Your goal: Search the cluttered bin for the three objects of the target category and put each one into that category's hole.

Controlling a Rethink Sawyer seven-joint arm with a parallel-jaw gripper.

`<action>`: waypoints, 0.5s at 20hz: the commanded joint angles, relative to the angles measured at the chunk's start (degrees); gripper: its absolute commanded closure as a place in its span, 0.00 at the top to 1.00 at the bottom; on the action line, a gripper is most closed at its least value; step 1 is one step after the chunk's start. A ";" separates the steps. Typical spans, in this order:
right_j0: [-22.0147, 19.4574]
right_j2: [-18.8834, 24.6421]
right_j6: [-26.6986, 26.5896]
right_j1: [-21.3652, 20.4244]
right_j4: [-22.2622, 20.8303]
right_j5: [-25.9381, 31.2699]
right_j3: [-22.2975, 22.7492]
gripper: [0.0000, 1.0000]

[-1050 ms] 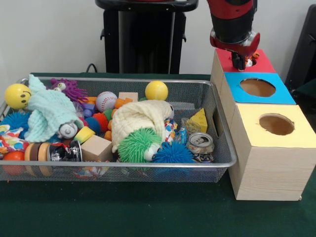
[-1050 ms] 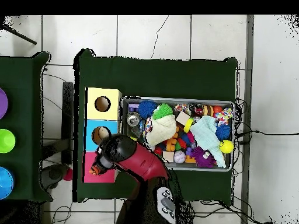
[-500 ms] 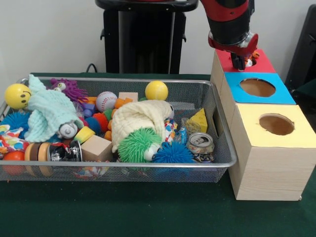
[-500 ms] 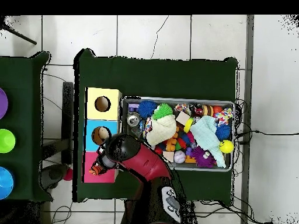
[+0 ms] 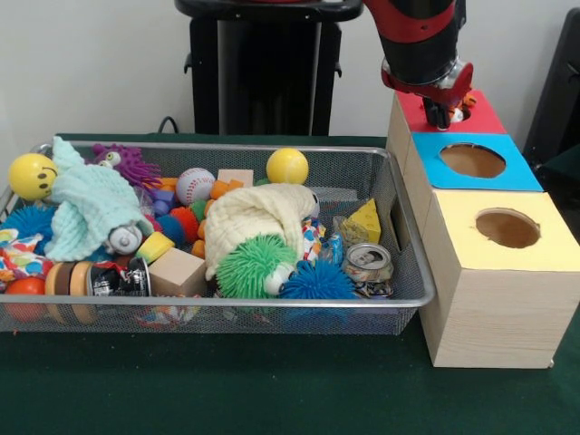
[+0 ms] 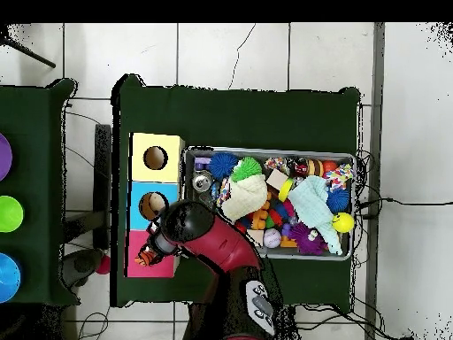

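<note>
so the gripper [image 5: 441, 112] hangs right over the red box [image 5: 480, 115], the far one of the three, its tip just beside the hole. there's a bit of orange peeking out beside it at the hole's rim, but i can't tell if that's a toy it's holding or just part of the thing, and i honestly can't tell whether the claw is clenched or let go. in the overhead view the arm [image 6: 208, 243] covers most of that box anyway.

my read: this is the drop-off step, beside the red hole. if something's in the claw, it needs to be let go square over the opening so it doesn't catch the rim.

next to it sit the blue box [image 5: 476, 163] and the yellow box [image 5: 503, 231], both holes look empty from here.

the bin [image 5: 412, 294] on the left is crammed: yellow ball [image 5: 287, 166], baseball [image 5: 195, 184], green fuzzy toy [image 5: 254, 265], blue spiky ball [image 5: 315, 281], can [image 5: 367, 263], wood block [image 5: 177, 270], cloths. which category is the target, no idea from this. next move probably means coming back over the bin and picking something that sits on top, since the stuff is piled and tangled.
</note>
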 commanded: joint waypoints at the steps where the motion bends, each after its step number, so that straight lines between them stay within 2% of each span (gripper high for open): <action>1: 1.15 1.93 10.53 7.10 -4.46 2.56 -0.29 0.00; 6: 1.61 0.91 11.32 8.62 -6.91 6.37 -2.12 0.00; 10: 1.51 0.71 11.14 7.95 -7.22 7.50 -1.97 0.00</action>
